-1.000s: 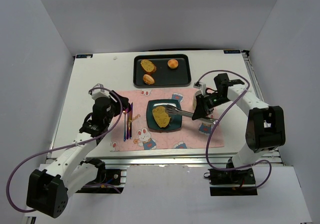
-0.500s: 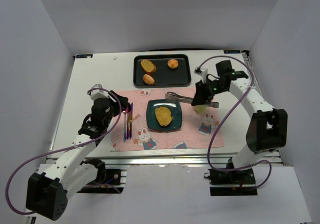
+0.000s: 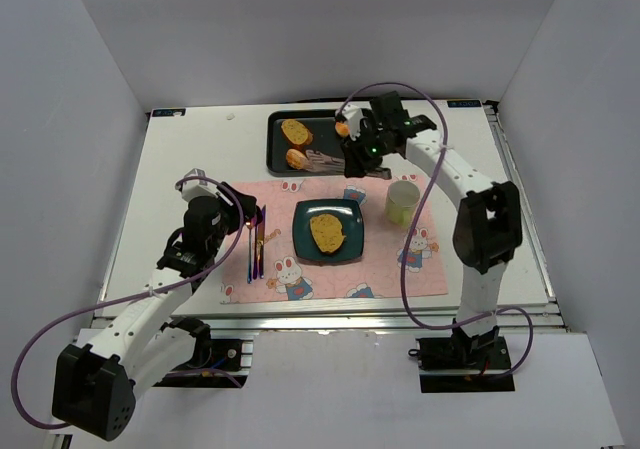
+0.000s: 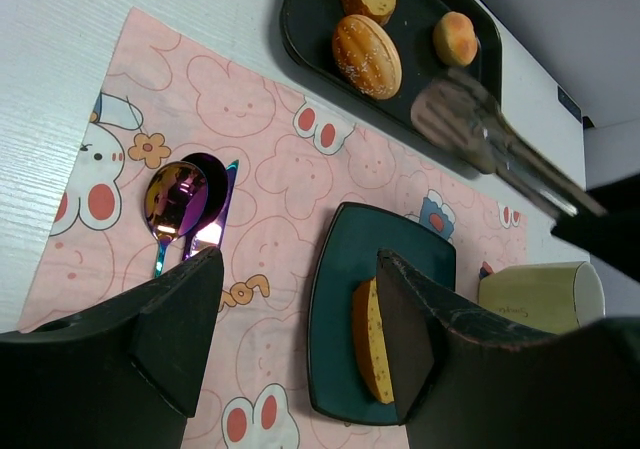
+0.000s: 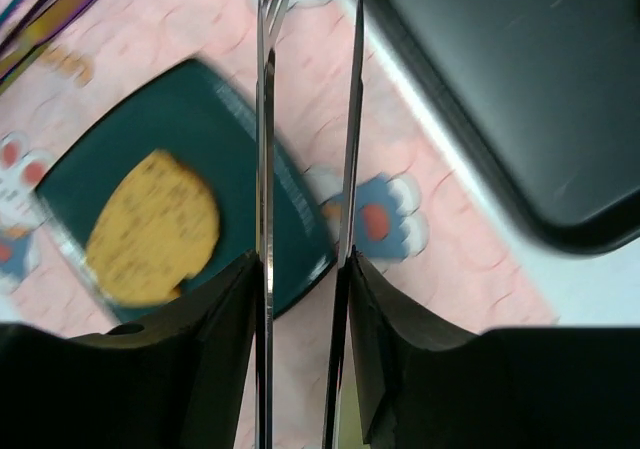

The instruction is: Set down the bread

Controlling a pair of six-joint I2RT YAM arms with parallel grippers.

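A yellow bread slice (image 3: 325,232) lies on the dark teal plate (image 3: 301,237) on the pink placemat; it also shows in the left wrist view (image 4: 366,339) and the right wrist view (image 5: 155,224). My right gripper (image 3: 352,159) is shut on metal tongs (image 3: 322,159), whose tips are apart and empty. The tongs hang over the black tray (image 3: 362,154), next to a sesame bun (image 3: 297,158). Another bread slice (image 3: 296,131) and a small bun (image 3: 343,126) also lie on the tray. My left gripper (image 3: 245,214) is open and empty above the placemat's left side.
A pale green cup (image 3: 403,202) stands right of the plate. A spoon and knife (image 3: 256,249) lie on the placemat's left part, under my left gripper. The tray sits at the back of the white table.
My right gripper has lifted the tongs off the plate and swung them back and left to the tray. The bread slice stays on the plate. The left arm has not moved.
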